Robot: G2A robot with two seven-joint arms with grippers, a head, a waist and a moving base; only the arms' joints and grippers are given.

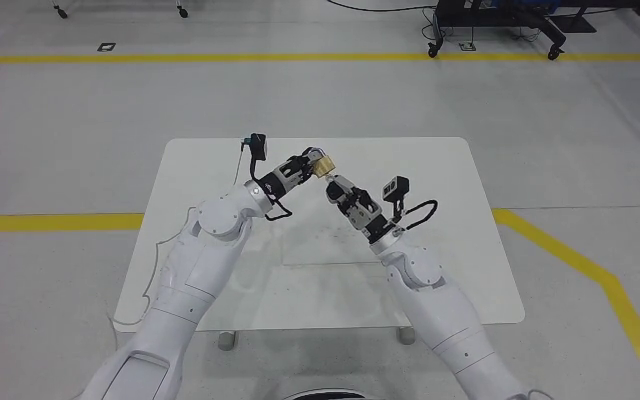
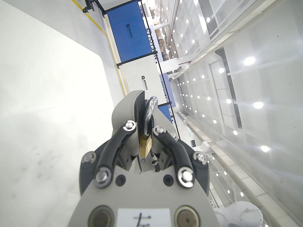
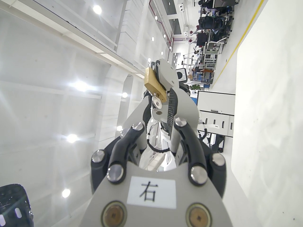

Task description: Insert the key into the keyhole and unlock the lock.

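Both arms meet in the air above the white table point(image 1: 200, 200). My left gripper point(image 1: 306, 165) is shut on the brass padlock point(image 1: 321, 163), which is held well clear of the tabletop. In the left wrist view the padlock point(image 2: 145, 145) sits deep between the left gripper point(image 2: 144, 109) fingers. From the right wrist view, the silver key point(image 3: 156, 102) is in the keyhole at the end of the padlock point(image 3: 153, 84). My right gripper point(image 3: 160, 99) is closing on the key's head. In the top view the right gripper point(image 1: 334, 186) is just in front of the lock.
The table's far edge point(image 1: 320, 139) lies just beyond the lock. A cable point(image 1: 420, 212) loops from the right wrist over the table. Yellow floor lines point(image 1: 300, 57) run behind the table and on both sides.
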